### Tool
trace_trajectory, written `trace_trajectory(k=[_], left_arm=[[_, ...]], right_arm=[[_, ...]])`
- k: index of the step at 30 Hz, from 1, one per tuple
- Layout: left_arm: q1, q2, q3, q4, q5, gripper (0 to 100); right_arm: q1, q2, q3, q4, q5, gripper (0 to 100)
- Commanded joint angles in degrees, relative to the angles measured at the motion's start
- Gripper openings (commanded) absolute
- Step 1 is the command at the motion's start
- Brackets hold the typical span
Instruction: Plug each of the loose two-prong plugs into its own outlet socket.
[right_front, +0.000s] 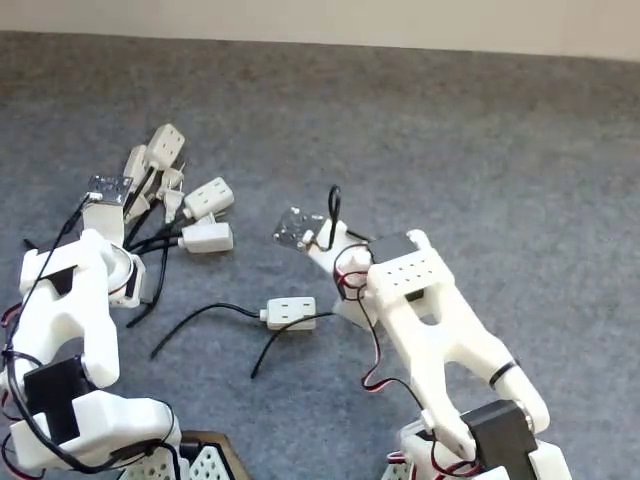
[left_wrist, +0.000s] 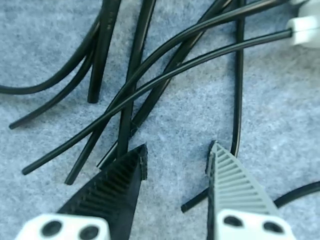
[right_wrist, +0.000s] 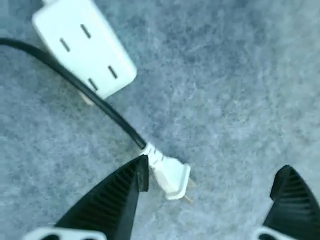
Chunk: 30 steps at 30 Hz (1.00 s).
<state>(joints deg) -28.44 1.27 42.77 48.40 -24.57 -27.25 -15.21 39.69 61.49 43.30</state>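
Right wrist view: right gripper (right_wrist: 215, 176) was spread wide, nothing between the jaws. One white plug (right_wrist: 171, 175) lay flat on the grey carpet (right_wrist: 240, 85), just beside one black fingertip (right_wrist: 131, 182); can't tell if they touched. Its prong ends pointed away from that fingertip. One black cord (right_wrist: 80, 85) ran from the plug back past one white socket block (right_wrist: 85, 47), which lay face up with four slots showing, well apart from the plug.

Left wrist view: left gripper (left_wrist: 178, 154) was also spread, holding nothing, hanging low over a tangle of black cables (left_wrist: 150, 85), at least seven strands crossing.

High view: two arms. Left gripper (right_front: 105, 195) sat by a cluster (right_front: 195, 215) of at least four white pieces; couldn't separate plugs from sockets there. One lone socket (right_front: 290, 313) lay mid-carpet between the arms. Right gripper (right_front: 298, 232) was just to the right of it, apart.
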Motion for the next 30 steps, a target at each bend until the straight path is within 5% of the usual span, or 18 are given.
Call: trace_trajectory(k=[1,10,16,23,30], left_arm=[[0.84,-0.04,0.84,-0.53,0.44,22],[0.84,-0.04,0.84,-0.53,0.44,22],[0.84,-0.04,0.84,-0.53,0.44,22],[0.84,-0.04,0.92,-0.53,0.44,22],[0.84,-0.04,0.92,-0.53,0.44,22]], right_arm=[[-0.22,0.84,-3.03,-4.0,0.26,37.2],[-0.22,9.45,-3.47,-9.45,-7.3,37.2],[3.74,4.88,-9.01,-3.21,0.35,37.2],[2.07,-0.4,-21.05,20.09,10.55,33.0],[-3.47,-0.04,-7.6,14.37,15.21,32.9]])
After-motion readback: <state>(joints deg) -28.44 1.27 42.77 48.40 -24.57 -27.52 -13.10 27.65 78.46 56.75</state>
